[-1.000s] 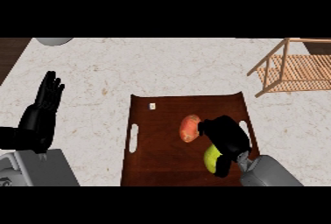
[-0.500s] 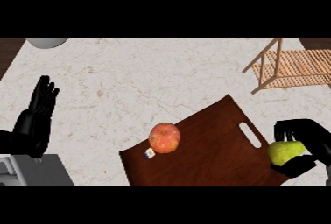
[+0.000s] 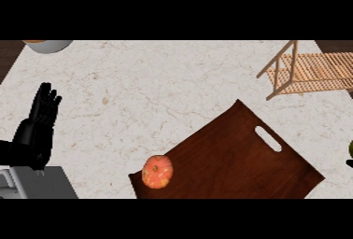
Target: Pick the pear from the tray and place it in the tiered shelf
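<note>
The yellow-green pear (image 3: 350,148) shows only as a sliver at the view's right edge, off the tray. Just below it is a small black part of my right hand (image 3: 349,163), which is shut on the pear; most of both is cut off by the edge. The dark brown tray (image 3: 234,158) lies turned at an angle on the counter, one slot handle toward the right. The wooden tiered shelf (image 3: 312,71) stands at the far right, up from the tray. My left hand (image 3: 38,128) rests open at the left edge, fingers up.
An orange-red fruit (image 3: 157,171) lies at the tray's near left corner. A grey bowl (image 3: 47,45) sits at the far left edge of the pale marbled counter (image 3: 151,93). My grey left forearm (image 3: 38,183) fills the lower left corner.
The right hand has carried the pear off the tray and out to the right edge. The tray now lies turned, with the orange-red fruit at its near left corner. The view has shifted.
</note>
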`<state>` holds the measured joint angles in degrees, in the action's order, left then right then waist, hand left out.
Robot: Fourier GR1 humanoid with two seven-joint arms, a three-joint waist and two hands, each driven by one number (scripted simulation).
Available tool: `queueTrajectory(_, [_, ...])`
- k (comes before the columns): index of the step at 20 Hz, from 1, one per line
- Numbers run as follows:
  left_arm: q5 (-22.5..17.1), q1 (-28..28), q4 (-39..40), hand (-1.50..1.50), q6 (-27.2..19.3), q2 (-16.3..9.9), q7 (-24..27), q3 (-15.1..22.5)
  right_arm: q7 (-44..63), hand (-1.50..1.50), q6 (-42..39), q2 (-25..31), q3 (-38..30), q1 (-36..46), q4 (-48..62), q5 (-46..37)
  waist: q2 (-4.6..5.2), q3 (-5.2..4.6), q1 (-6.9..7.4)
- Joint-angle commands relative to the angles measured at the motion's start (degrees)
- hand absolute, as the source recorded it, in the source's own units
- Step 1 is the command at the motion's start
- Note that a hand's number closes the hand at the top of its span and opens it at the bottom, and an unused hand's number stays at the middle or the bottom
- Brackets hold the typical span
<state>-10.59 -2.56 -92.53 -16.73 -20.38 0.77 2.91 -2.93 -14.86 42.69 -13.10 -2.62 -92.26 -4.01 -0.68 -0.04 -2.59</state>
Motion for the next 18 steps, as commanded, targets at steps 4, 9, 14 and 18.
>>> queueTrajectory(4, [0.02, -2.38, -1.85, 0.00, -0.71, 0.03, -6.91, 0.41, 12.06, 1.50, -0.34, 4.60, -16.05, -0.69, -5.84, 9.86, 0.41, 0.00, 1.51])
queueTrajectory(9, [0.85, -2.22, 0.26, 0.00, -0.31, 2.64, -4.48, 0.98, 7.61, 1.50, -3.22, 7.30, -20.68, 2.01, 4.02, 8.13, 0.67, 0.05, 2.51])
queueTrajectory(14, [2.05, -2.54, -1.57, 0.00, 0.14, 2.07, -6.62, 1.47, 7.74, 1.50, 1.07, 5.38, -16.75, 9.26, 10.91, 3.89, 0.72, 0.06, 3.04])
queueTrajectory(18, [1.06, -3.46, 1.38, 0.00, 1.89, 1.40, -5.37, 0.13, 4.92, 1.50, 3.26, 5.31, -13.63, 17.04, 19.82, 1.55, 0.85, 0.06, 3.30])
